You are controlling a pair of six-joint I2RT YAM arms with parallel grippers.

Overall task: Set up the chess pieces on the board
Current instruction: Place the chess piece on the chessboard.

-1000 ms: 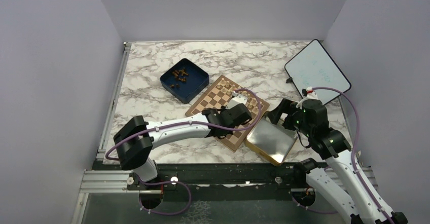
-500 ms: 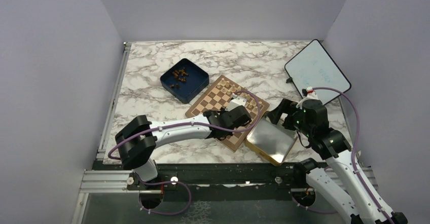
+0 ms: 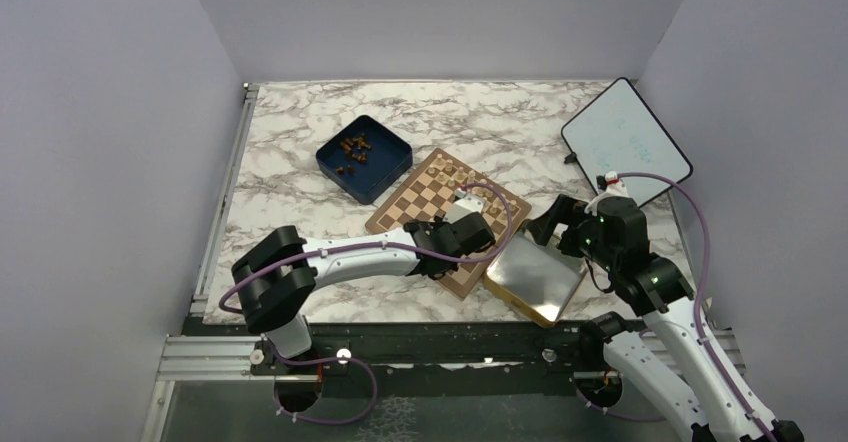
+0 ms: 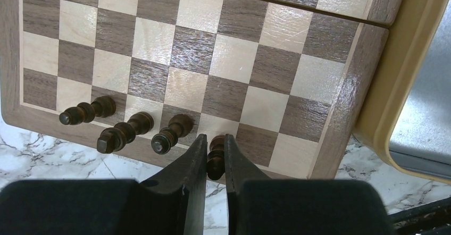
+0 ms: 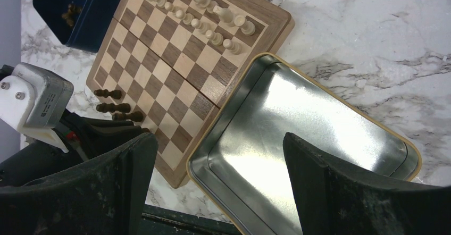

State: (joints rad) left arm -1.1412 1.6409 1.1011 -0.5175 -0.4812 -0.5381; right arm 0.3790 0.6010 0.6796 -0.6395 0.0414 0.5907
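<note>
The board (image 4: 255, 43) fills the left wrist view, and three dark chess pieces (image 4: 125, 133) stand side by side on its nearest row. My left gripper (image 4: 215, 139) is shut on a fourth dark piece (image 4: 215, 158), held upright over the square to the right of those three. Whether its base touches the board I cannot tell. From above, the left gripper (image 3: 462, 242) sits over the board's (image 3: 425, 190) near edge. My right gripper (image 5: 218, 144) hangs open and holds nothing above the metal tray (image 5: 319, 123).
A dark blue box (image 3: 385, 167) holding several more dark pieces (image 3: 353, 145) stands behind and left of the board. Pale pieces (image 5: 202, 17) fill the board's far rows. The gold-rimmed tray (image 3: 535, 277) touches the board's right side. A whiteboard (image 3: 625, 142) lies at the back right.
The left wrist has shifted slightly toward the near edge of the board with the dark piece in its jaws. The right arm has not moved.
</note>
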